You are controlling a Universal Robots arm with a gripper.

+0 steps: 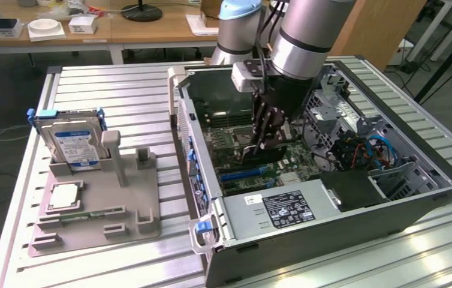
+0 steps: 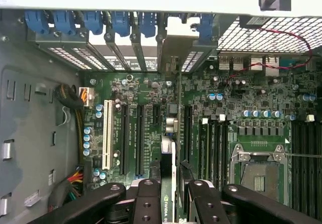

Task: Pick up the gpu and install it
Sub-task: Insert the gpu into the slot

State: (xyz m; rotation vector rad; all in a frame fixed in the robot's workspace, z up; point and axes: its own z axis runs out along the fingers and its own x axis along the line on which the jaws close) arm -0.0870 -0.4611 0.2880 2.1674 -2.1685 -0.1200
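Hand (image 1: pixel 268 143) is down inside the open PC case (image 1: pixel 418 180), clamped on the gpu (image 2: pixel 169 183), card held edge-on between the fingers (image 2: pixel 146 199) so its bottom edge can meet a slot on the motherboard (image 2: pixel 241 108); bracket end points toward the blue-clipped rear openings. Looks mid-install, card not seated yet. Outside on the bench (image 1: pixel 106 90): one grey fixture tray (image 1: pixel 98 210) holding one hard drive (image 1: pixel 72 144) upright and one cpu chip (image 1: pixel 65 195) flat. One gpu, one arm.
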